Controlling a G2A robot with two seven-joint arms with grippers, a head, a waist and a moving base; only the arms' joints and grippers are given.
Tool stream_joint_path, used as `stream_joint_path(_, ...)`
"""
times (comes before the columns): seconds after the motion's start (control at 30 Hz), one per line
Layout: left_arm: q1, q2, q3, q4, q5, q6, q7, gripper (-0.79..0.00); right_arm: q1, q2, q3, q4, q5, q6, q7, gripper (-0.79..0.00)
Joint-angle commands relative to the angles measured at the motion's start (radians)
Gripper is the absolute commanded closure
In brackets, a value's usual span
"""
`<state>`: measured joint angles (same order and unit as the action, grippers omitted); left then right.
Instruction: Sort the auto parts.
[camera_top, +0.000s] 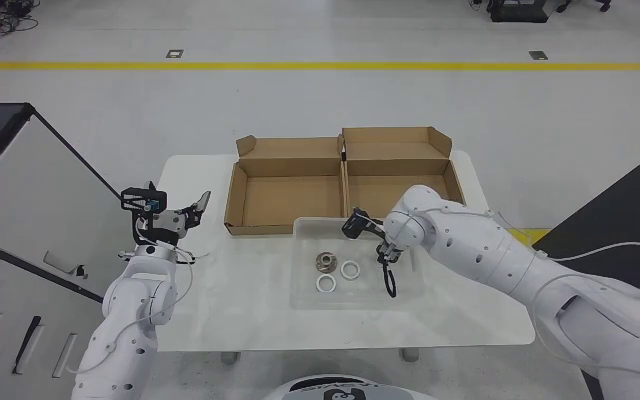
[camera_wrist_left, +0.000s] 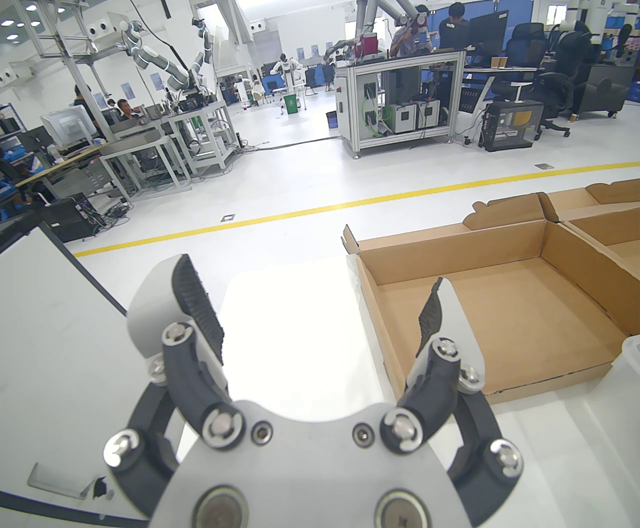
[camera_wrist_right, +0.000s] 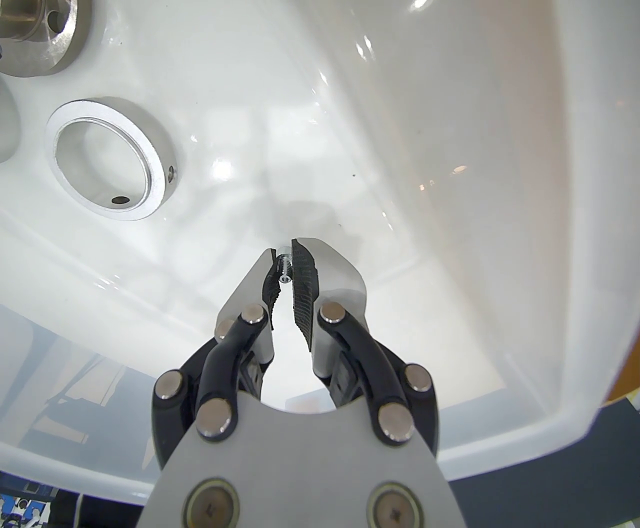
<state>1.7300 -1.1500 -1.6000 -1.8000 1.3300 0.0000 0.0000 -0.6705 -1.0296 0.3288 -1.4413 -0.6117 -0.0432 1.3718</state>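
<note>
A clear plastic tray (camera_top: 305, 290) in the middle of the table holds two silver rings (camera_top: 351, 269) (camera_top: 327, 284) and a grey metal hub (camera_top: 324, 263). My right gripper (camera_wrist_right: 285, 260) is down inside the tray, shut on a small silver screw (camera_wrist_right: 285, 267) pinched between its pads; one ring (camera_wrist_right: 107, 157) and the hub (camera_wrist_right: 37, 35) lie a short way off. From above, that gripper (camera_top: 388, 285) sits at the tray's right side. My left gripper (camera_wrist_left: 320, 295) hovers open and empty at the table's left edge (camera_top: 195, 207).
Two open cardboard boxes (camera_top: 285, 195) (camera_top: 400, 180) stand side by side behind the tray; the nearer one (camera_wrist_left: 500, 310) has a bare floor. A white panel (camera_top: 60, 200) leans to the left of the table. The tray's walls (camera_wrist_right: 500, 250) rise close around my right gripper.
</note>
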Motion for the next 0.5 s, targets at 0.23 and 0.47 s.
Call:
stream_joint_path(0.23,0.000,0.000,0.000,0.000,0.000,0.000,0.000,-0.785,-0.003,0.013,0.060,-0.068,0.016,-0.026,0.018,0.000)
stream_joint_path(0.47,0.000,0.000,0.000,0.000,0.000,0.000,0.000,-0.785,-0.021,0.055,0.176,-0.194,0.109,-0.066,0.048,0.000)
